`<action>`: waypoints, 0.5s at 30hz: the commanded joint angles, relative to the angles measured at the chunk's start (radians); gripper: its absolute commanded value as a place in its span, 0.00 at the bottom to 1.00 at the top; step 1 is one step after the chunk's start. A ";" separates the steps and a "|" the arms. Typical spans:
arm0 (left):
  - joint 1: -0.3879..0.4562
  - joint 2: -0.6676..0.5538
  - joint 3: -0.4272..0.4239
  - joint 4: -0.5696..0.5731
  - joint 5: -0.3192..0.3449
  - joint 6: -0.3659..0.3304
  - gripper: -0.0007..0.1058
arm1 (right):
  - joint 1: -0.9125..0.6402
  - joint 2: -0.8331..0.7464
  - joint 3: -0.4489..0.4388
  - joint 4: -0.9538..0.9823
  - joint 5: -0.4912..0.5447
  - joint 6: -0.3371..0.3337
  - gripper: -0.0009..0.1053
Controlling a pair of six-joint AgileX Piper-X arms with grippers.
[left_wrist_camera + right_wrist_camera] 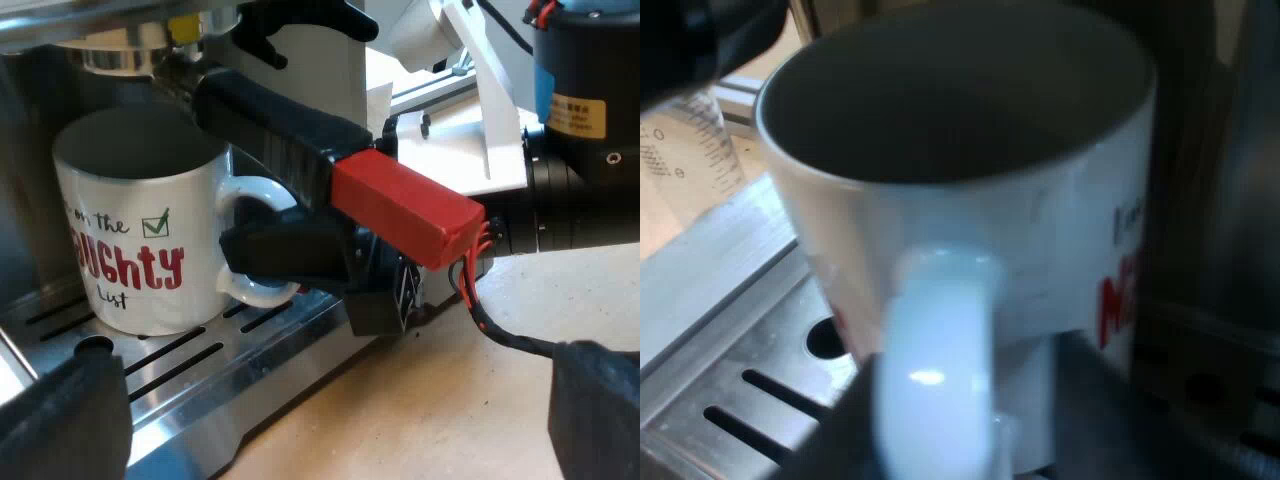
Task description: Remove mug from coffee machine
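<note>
A white mug (140, 230) with red lettering stands on the espresso machine's slotted drip tray (210, 375), under the metal holder (120, 55) locked into the machine's front. The holder's dark handle with its red end (405, 205) juts out above the mug's handle (255, 195). My right gripper (285, 250) is at that handle. In the right wrist view the mug (970, 160) looms close, and my right gripper (960, 420) is shut on its handle (940, 370), one dark finger on each side. My left gripper (330, 420) hangs open in front of the tray, holding nothing.
A measuring glass (690, 150) stands on the light wooden table beside the drip tray (730, 300). The right arm's black body (580, 130) and a white frame (490, 100) are beyond the red handle end. Bare tabletop (420, 400) lies before the machine.
</note>
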 commanded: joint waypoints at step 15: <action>-0.003 -0.003 -0.002 -0.019 0.018 -0.002 0.81 | 0.073 -0.033 -0.009 -0.006 0.109 -0.011 0.01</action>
